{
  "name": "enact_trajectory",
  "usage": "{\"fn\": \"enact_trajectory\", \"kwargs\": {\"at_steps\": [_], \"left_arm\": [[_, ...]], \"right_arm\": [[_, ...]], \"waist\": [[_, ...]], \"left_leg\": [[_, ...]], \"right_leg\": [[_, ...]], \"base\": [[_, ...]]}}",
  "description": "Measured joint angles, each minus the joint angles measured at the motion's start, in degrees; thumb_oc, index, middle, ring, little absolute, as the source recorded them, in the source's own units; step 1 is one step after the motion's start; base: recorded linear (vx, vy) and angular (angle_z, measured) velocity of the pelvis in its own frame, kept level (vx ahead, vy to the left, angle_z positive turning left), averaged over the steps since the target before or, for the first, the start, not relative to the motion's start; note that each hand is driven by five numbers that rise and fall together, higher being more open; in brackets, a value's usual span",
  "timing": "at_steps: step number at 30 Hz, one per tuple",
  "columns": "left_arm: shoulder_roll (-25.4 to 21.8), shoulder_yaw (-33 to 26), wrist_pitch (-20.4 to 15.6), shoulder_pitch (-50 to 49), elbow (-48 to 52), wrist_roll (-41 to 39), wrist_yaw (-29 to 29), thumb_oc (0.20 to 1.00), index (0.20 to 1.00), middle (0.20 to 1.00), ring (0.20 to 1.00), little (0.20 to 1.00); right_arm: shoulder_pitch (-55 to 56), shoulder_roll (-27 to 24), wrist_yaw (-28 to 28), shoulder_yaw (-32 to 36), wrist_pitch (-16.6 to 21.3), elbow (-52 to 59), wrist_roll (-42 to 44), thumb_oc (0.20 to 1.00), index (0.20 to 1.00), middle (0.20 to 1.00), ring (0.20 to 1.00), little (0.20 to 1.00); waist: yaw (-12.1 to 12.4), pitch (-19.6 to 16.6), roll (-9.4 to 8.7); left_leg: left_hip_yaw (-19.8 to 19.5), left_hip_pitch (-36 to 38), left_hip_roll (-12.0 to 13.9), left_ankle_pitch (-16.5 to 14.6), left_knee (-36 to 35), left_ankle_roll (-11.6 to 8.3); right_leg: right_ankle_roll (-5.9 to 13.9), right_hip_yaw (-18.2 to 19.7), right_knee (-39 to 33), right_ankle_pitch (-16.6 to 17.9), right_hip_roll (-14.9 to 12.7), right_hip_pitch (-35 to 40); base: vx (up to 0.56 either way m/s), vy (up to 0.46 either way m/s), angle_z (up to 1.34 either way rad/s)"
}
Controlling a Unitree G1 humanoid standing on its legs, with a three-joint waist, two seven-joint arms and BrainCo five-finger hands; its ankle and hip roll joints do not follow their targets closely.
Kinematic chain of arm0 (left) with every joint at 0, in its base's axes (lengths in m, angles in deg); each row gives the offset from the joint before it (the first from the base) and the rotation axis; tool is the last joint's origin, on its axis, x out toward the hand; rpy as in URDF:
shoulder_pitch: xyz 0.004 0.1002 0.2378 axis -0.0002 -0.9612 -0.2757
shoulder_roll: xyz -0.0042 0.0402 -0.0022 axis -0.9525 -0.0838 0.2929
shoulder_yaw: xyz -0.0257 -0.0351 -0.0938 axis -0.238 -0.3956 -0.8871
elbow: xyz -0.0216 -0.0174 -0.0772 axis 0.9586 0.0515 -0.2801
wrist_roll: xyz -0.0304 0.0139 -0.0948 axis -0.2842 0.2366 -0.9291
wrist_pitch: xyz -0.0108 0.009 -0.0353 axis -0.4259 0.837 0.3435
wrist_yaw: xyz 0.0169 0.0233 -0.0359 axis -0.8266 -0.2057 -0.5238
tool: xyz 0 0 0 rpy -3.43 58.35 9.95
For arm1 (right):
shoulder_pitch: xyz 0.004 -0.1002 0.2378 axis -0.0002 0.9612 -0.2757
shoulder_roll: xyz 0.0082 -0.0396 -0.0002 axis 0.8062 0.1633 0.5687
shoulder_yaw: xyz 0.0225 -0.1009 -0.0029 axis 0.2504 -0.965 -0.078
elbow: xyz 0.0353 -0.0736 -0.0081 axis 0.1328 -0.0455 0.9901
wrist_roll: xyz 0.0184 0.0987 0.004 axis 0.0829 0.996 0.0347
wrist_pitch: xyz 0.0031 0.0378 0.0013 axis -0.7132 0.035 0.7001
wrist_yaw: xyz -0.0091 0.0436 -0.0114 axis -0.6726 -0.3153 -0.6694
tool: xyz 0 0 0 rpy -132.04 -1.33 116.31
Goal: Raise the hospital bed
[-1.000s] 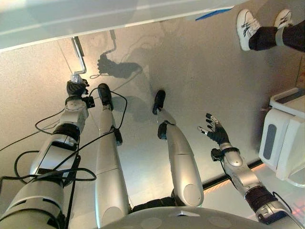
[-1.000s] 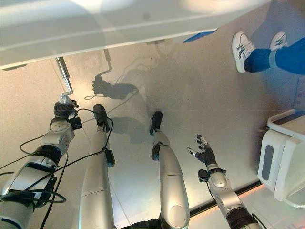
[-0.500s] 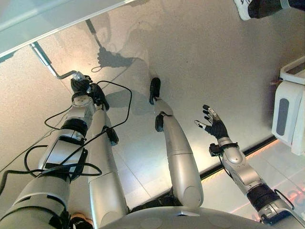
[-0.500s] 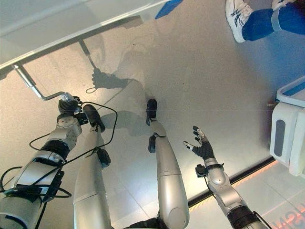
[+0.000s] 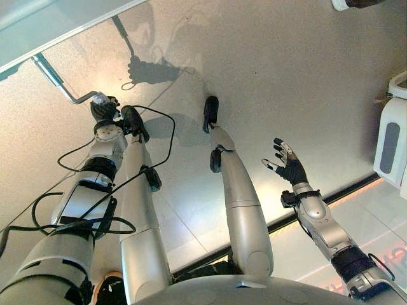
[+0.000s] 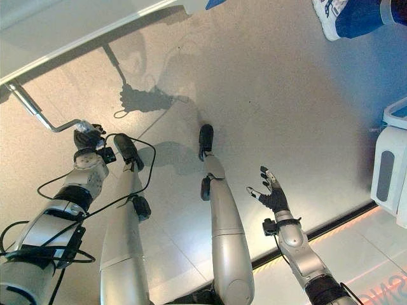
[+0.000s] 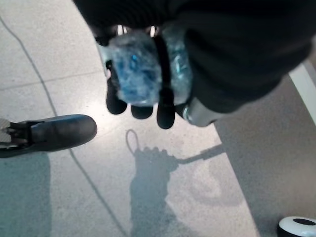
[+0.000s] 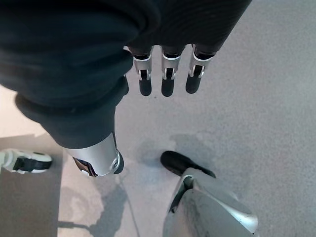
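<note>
The hospital bed's pale edge [image 5: 44,35] runs across the upper left. From under it a metal crank rod [image 5: 49,70] slants down, bends, and ends in a grip wrapped in bluish film [image 7: 140,69]. My left hand [image 5: 104,113] is shut on that grip, with its dark-tipped fingers [image 7: 165,111] curled round it in the left wrist view. My right hand [image 5: 290,169] hangs open above the floor at the right, fingers [image 8: 166,81] straight and spread, holding nothing.
A white cabinet-like unit [image 5: 395,136] stands at the right edge. A person's white shoe and blue trouser leg [image 6: 343,14] show at the top right. A dark floor strip [image 5: 331,200] with an orange glow beside it crosses the lower right.
The whole view has shifted. My left hand has kept hold of the grip while the crank turned: its rod pointed straight up from my hand before and now slants off to the left. The right hand has held its pose.
</note>
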Motion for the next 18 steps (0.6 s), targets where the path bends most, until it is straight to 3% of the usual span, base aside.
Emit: {"fn": "enact_trajectory", "kwargs": {"at_steps": [14,18], "left_arm": [[1.1,3.8,0.0,-0.6,5.2,-0.8,0.0,0.200,0.200,0.200,0.200,0.200],[4.0,4.3,0.4,-0.8,5.8,-1.1,0.5,0.200,0.200,0.200,0.200,0.200]], "right_arm": [[-0.1,0.4,0.0,-0.6,0.5,-1.2,0.0,1.000,1.000,1.000,1.000,1.000],[-0.1,0.9,0.0,-2.2,0.5,-3.2,-0.1,1.000,1.000,1.000,1.000,1.000]], "waist": [[1.2,0.1,0.14],[1.1,0.2,0.11]], "left_leg": [[-0.6,0.4,-0.2,1.1,-0.5,0.18],[-0.8,4.0,-0.4,1.2,-1.2,0.18]], "right_leg": [[-0.21,-0.8,0.2,0.2,-0.3,0.6],[-0.25,-1.1,0.1,0.2,-0.5,4.0]], "base": [[0.00,-0.012,0.01],[0.00,-0.008,0.02]]}}
